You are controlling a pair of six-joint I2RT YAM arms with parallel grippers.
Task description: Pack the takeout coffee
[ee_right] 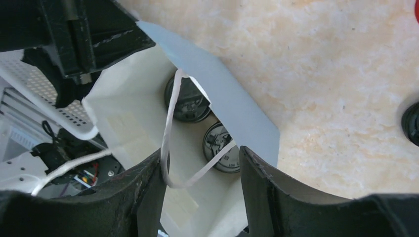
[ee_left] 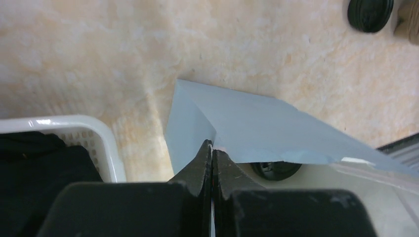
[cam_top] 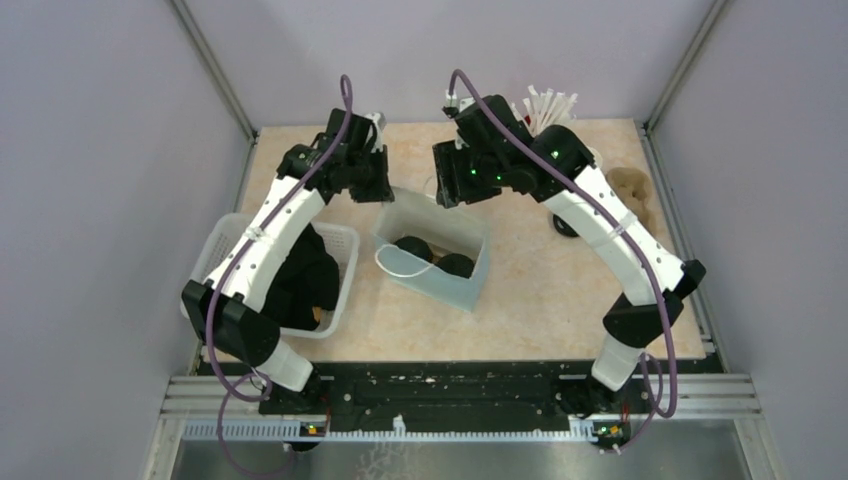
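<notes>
**Progress.** Two lidded cups (ee_right: 188, 101) stood side by side on the floor of the pale blue bag (cam_top: 470, 290), black lids up. One further black round item (cam_top: 565, 225) sat on the counter (cam_top: 540, 300) outside the bag, partly under the right arm. It was probably a third cup, though only a dark lid could be made out. On that reading, packing was judged about two-thirds done, with that cup outstanding and the bag's mouth open.

**Arm pose.** The left pincer (ee_left: 212, 147) was pressed together on the bag's rear-left rim, pinching the paper and propping the mouth open. Its arm reached over the white basket (cam_top: 340, 232). The right pincer (ee_right: 201, 157) was spread and poised over the bag's mouth. The white handle loop (ee_right: 168, 128) passed between its fingers, which gripped nothing.
</notes>
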